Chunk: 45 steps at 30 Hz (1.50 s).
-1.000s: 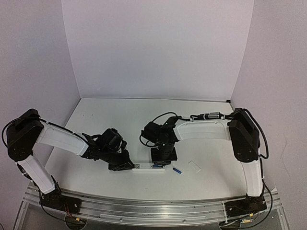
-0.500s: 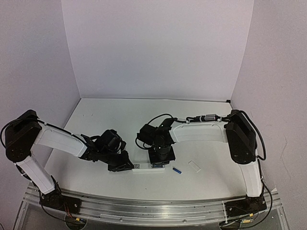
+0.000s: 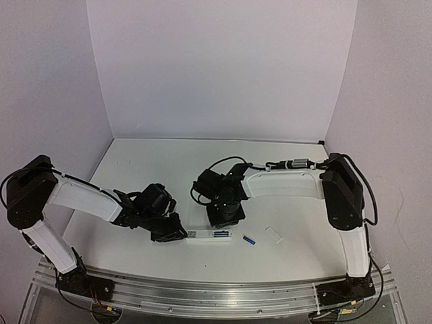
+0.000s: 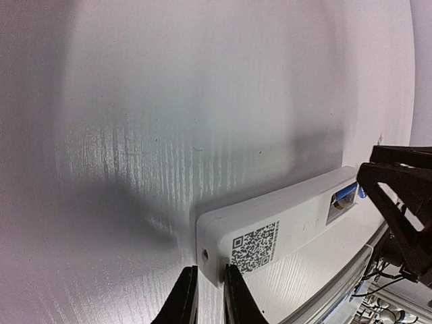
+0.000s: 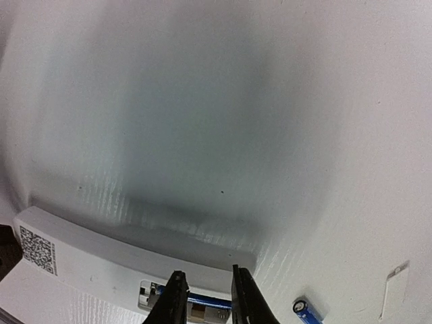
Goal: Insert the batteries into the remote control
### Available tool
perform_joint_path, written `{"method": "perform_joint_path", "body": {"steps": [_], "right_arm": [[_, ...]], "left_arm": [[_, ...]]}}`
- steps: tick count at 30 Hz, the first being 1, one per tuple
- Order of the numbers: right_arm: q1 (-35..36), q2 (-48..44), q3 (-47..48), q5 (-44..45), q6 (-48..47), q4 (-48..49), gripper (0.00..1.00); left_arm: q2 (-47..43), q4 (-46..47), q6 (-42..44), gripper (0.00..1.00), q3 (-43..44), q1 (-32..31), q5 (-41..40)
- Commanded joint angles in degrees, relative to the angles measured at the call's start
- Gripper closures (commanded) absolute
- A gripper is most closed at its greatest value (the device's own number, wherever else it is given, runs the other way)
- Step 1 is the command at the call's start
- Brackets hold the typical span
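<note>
Remote control [image 3: 209, 235] is being loaded, half done.
Seated battery [image 5: 206, 300] is clear of the right gripper [image 5: 207, 273], the remote's end is being straddled by the left gripper [image 4: 209, 268]; its fingers narrowly parted, grip cannot be told; loose battery [image 3: 250, 240] is lying untouched.

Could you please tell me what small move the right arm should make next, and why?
Probably lift the right gripper and shift it toward the loose battery. The seated battery lies in the compartment of the remote control, clear of the fingers, while the other lies outside, beside the remote.
</note>
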Motion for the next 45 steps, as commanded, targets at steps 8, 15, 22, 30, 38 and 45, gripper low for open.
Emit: {"method": "perform_joint_path", "body": {"steps": [8,15,22,30,38,45], "right_arm": [[-2.74,-15.86,-7.46,1.04,-7.47,2.25,0.53],[-6.05,-23.96,-18.01,-0.01,-11.69,3.02,0.43],[-6.96,-32.46,-28.96,-3.37,-13.74,4.05,0.38],[-6.96,-42.03,-39.66,-4.78,-15.72,6.73,0.3],[-6.98,-49.92,-47.61,-5.16,-13.42,9.01,0.23],[-6.97,-56.82,-51.75,-4.32,-11.47,10.81,0.16]], "left_arm": [[-3.8,-4.65,2.23,0.75,3.5,-0.19,-4.4],[-9.74,-8.66,3.03,0.27,4.96,-0.2,-7.13],[-18.47,-15.43,3.79,0.0,5.48,-0.19,-12.08],[-26.45,-21.7,4.59,0.0,5.46,-0.21,-17.2],[-30.81,-25.9,3.74,0.0,5.27,-0.19,-19.7],[-32.93,-28.09,3.45,0.0,5.17,-0.19,-21.42]]}}
